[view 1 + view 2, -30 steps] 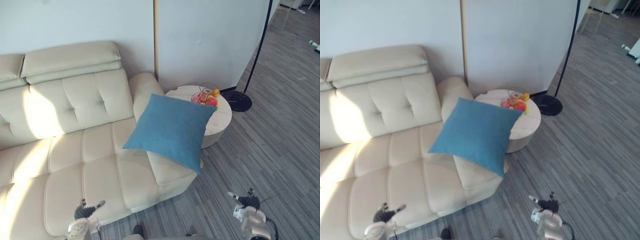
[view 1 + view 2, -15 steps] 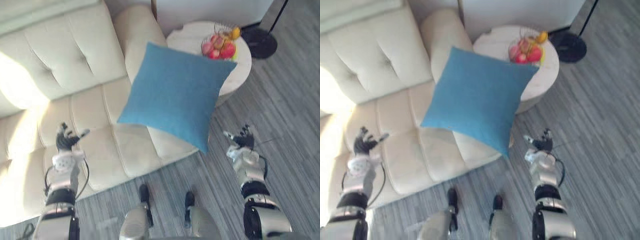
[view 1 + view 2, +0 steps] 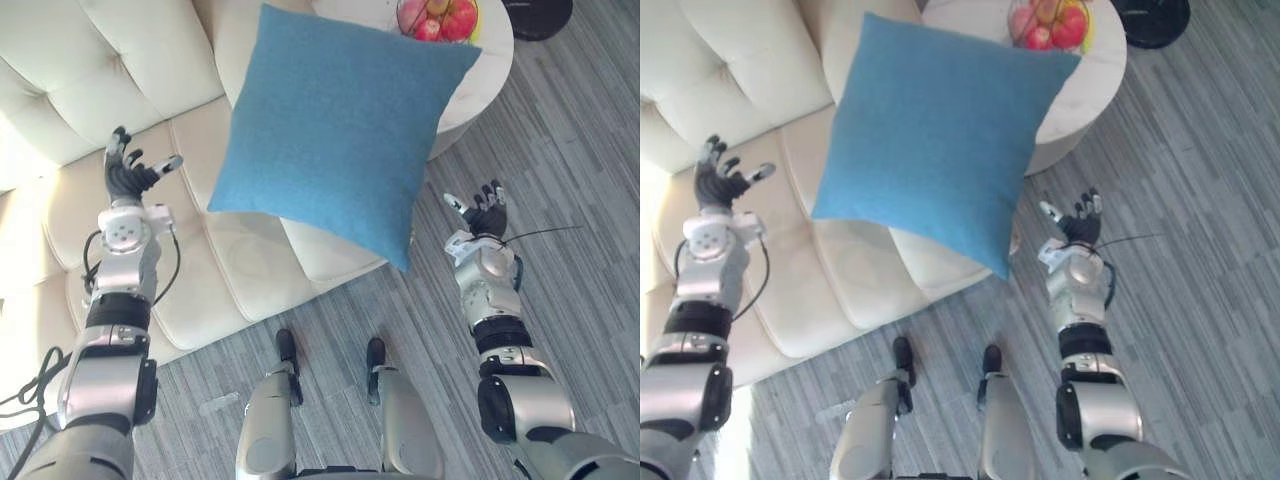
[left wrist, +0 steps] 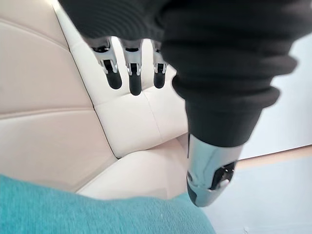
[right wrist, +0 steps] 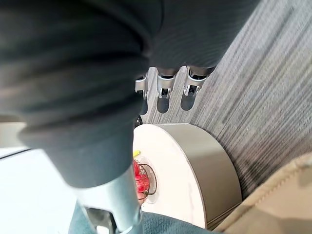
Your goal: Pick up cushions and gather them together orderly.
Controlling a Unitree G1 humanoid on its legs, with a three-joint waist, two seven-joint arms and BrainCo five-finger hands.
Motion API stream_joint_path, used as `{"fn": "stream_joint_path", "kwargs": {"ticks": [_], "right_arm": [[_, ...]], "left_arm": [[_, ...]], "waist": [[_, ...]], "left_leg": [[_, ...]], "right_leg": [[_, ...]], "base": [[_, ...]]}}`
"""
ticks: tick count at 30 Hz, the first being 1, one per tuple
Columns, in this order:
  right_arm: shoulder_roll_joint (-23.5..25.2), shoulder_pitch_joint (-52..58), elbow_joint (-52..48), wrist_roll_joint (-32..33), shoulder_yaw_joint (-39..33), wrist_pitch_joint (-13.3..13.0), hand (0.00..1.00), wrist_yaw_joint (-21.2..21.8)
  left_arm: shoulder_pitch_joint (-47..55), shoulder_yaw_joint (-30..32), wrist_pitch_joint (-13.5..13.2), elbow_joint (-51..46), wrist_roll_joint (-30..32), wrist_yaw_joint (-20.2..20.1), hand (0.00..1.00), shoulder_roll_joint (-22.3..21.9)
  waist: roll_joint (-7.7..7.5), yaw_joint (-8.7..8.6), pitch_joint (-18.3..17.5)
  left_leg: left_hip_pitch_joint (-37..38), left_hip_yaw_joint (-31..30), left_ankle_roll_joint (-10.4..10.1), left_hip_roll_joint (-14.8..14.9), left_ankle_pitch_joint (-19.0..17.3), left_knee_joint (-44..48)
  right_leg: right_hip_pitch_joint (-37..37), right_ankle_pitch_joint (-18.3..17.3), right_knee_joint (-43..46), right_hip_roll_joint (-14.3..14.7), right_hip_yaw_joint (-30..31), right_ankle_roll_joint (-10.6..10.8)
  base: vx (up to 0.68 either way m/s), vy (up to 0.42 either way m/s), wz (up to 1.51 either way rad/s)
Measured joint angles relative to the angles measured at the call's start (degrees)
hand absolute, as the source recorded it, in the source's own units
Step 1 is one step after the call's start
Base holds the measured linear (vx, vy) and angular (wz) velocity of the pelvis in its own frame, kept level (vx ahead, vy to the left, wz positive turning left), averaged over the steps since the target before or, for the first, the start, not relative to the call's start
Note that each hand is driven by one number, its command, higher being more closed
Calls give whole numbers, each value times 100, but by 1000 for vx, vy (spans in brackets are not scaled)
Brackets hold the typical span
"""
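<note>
Blue cushion [image 3: 345,130] propped at right end of sofa [image 3: 70,60]. L hand [image 3: 125,180] over seat, R hand [image 3: 488,218] over floor [image 3: 585,190]; both spread open, empty. Fruit basket [image 3: 440,17] on round table [image 3: 492,50], far right.

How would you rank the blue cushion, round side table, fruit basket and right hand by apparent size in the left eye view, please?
1. Blue cushion.
2. Round side table, partly hidden behind it.
3. Fruit basket and right hand: too alike to rank; basket is cropped.
</note>
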Motion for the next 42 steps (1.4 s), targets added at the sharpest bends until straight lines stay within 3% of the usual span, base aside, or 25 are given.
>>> {"fn": "stream_joint_path", "kwargs": {"ticks": [6, 12, 35, 36, 38, 39, 42], "right_arm": [[227, -193, -104, 254, 261, -80, 0, 3], [415, -231, -366, 252, 368, -87, 0, -52], [859, -568, -1034, 368, 903, -219, 0, -29], [859, -613, -1033, 366, 981, -220, 0, -33], [859, -720, -1033, 363, 1024, -220, 0, -43], [868, -758, -1031, 358, 1034, -219, 100, -45], [865, -807, -1027, 352, 1040, -219, 100, -111]], "left_arm": [[-437, -161, 51, 359, 43, 0, 0, -261], [-601, -150, 281, 524, 355, 13, 0, -367], [-1367, -92, 389, 622, 904, 135, 0, -842], [-1368, -92, 389, 626, 903, 144, 100, -882], [-1368, -96, 388, 628, 901, 179, 100, -975], [-1368, -95, 388, 645, 897, 240, 100, -1030], [-1370, -96, 382, 729, 849, 278, 100, -1080]], "waist": [[0, 1, 0], [0, 25, 0], [-5, 200, -1], [-5, 196, -1], [-7, 190, -1], [-12, 191, 1], [-12, 188, 2]], "left_leg": [[-372, 101, 23, 45, -45, 1], [-599, 176, 35, 159, -6, 100], [-1106, 78, -72, 340, 365, -232], [-1135, 68, -66, 341, 393, -262], [-1195, 63, -64, 345, 442, -303], [-1210, 63, -54, 346, 462, -316], [-1217, 56, -49, 347, 470, -317]], "right_leg": [[-406, -12, -30, 26, -1, -34], [-529, 130, -239, 102, -49, -198], [-842, 643, -830, 312, -314, -301], [-875, 643, -832, 317, -335, -301], [-946, 651, -834, 323, -349, -313], [-962, 660, -837, 328, -354, -327], [-965, 662, -830, 331, -365, -330]], "base": [[-117, 2, -6], [-66, -17, -9], [9, -17, 0], [-21, -36, 4], [-24, -48, 2], [-10, -48, 0], [4, -24, 1]]}}
